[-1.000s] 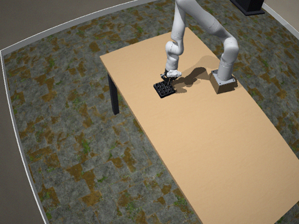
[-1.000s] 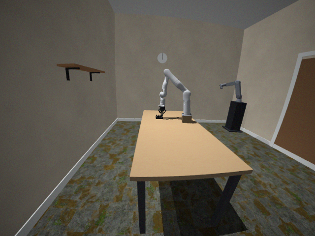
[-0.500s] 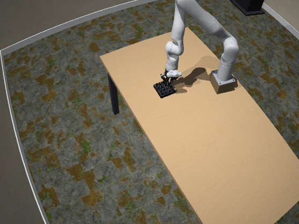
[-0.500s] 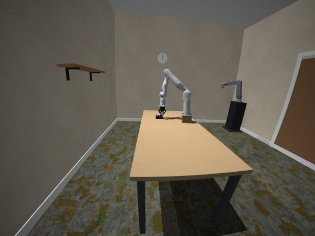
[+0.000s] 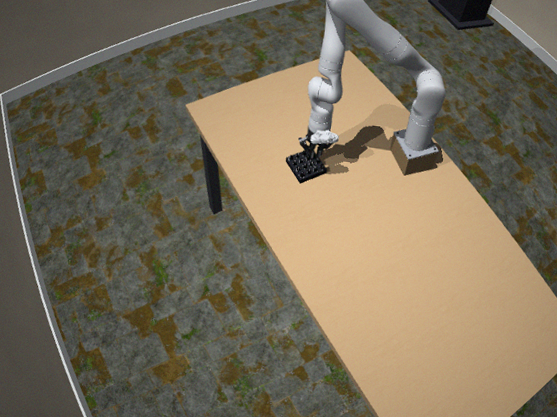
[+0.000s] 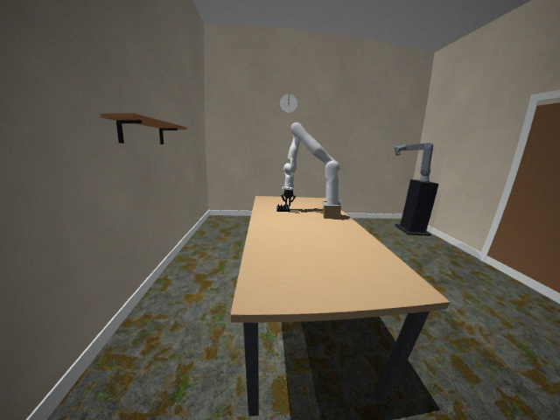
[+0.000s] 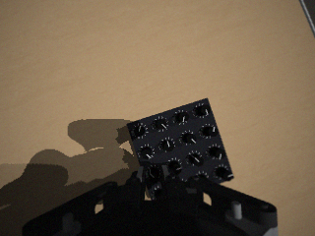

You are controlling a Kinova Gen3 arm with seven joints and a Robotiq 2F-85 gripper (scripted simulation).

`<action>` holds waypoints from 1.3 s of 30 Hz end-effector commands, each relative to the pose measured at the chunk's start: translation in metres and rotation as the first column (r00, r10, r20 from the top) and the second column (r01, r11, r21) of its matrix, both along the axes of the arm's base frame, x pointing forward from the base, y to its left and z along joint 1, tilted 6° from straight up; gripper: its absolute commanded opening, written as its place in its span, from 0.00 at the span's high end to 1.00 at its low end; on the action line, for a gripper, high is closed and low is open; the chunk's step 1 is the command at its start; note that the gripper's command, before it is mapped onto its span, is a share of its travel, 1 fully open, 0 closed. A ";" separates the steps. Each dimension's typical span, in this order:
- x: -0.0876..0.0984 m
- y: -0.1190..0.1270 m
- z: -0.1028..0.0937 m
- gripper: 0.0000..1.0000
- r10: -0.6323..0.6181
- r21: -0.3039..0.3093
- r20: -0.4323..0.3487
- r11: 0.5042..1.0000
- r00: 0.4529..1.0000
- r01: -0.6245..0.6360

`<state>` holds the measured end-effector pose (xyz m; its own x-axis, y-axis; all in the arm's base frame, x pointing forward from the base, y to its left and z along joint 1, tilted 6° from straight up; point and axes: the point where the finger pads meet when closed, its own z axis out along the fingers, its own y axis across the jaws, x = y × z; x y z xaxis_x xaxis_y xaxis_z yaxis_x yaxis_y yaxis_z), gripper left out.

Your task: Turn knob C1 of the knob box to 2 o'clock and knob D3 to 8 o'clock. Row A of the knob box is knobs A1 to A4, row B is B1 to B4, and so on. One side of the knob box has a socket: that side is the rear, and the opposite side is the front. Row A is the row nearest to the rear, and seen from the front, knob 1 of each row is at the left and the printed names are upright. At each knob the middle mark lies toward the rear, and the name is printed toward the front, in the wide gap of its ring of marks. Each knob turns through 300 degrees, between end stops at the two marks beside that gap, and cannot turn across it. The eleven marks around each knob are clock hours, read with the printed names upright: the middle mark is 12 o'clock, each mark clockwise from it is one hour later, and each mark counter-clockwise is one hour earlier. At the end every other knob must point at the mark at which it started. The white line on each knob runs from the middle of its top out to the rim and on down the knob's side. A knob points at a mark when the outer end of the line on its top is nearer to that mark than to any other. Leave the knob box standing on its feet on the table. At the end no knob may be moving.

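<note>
The black knob box [image 5: 304,168] [image 6: 283,208] [image 7: 180,144] stands on its feet on the table [image 5: 378,248], near the far left edge. Its knobs show white lines in the wrist view; the printed names are too small to read. My gripper [image 5: 309,152] [image 6: 287,201] [image 7: 153,174] points down over the box's corner nearest the wrist camera. Its fingers stand a little apart on either side of one knob [image 7: 155,173] there, with a narrow gap and no grip on it. The box's nearest row is partly hidden behind the fingers.
The arm's base block [image 5: 414,157] stands on the table to the right of the box. The table's left edge runs close past the box. A second arm on a black pedestal [image 6: 418,206] stands by the far wall.
</note>
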<state>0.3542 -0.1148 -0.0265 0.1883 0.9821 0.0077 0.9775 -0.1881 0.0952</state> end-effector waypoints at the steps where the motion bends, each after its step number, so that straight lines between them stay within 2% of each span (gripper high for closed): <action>1: 0.001 0.000 0.002 0.81 0.000 0.000 0.002 1.000 1.000 0.000; 9: 0.000 0.000 0.012 0.81 0.000 0.000 0.002 1.000 1.000 0.000; 19: -0.003 0.000 0.037 0.81 0.000 0.000 0.002 1.000 1.000 0.000; 34: -0.003 0.000 0.038 0.81 0.000 0.000 0.002 1.000 1.000 0.000; 35: -0.003 0.000 0.038 0.00 0.000 0.000 0.002 1.000 1.000 0.000; 39: -0.003 0.000 0.039 0.00 0.000 0.000 0.002 1.000 1.000 0.000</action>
<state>0.3506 -0.1142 0.0116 0.1878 0.9822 0.0080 0.9776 -0.1877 0.0948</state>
